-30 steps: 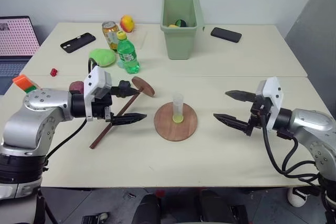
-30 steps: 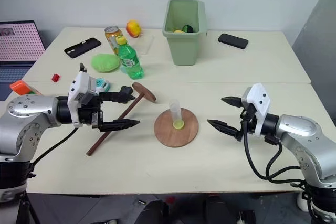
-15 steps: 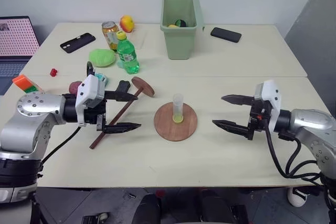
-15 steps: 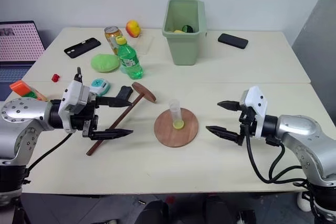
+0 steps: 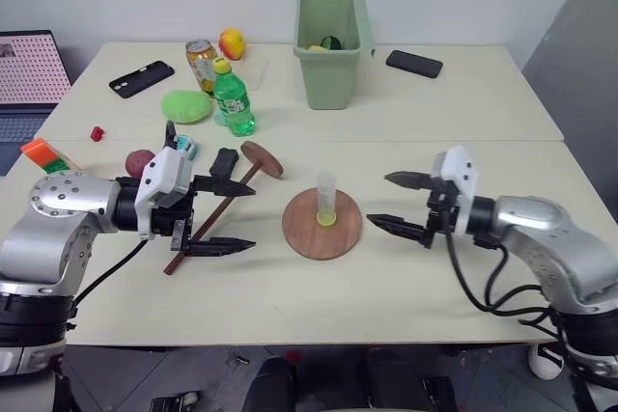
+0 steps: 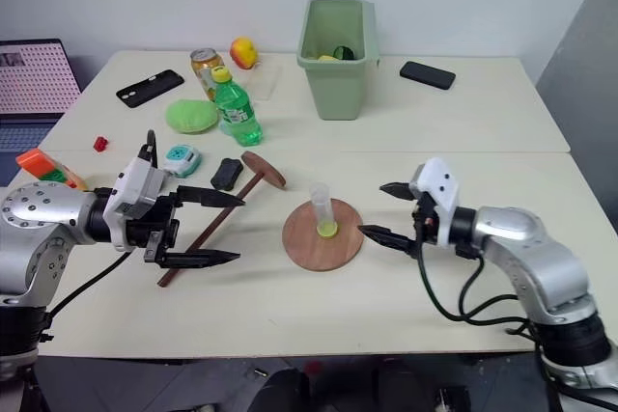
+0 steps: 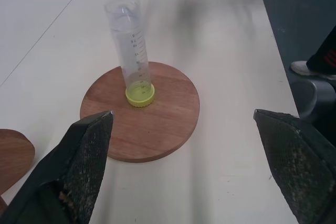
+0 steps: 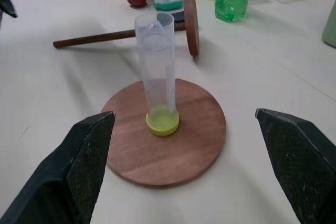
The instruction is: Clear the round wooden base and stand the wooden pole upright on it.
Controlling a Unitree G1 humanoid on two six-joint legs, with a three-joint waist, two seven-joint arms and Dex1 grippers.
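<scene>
R tool [image 5: 398, 204] moved in toward base [image 5: 322, 223]; both tools agape, empty | R wrist: pole [image 8: 126, 34] lying flat

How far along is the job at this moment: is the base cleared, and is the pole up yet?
Nothing looks done. The clear plastic tube stands upright on the round wooden base, so the base is not cleared. In hand: the right gripper is open beside the tube, empty, facing it. The left gripper is open and empty over the wooden pole, which lies flat on the table. Left: remove tube, stand pole.
</scene>
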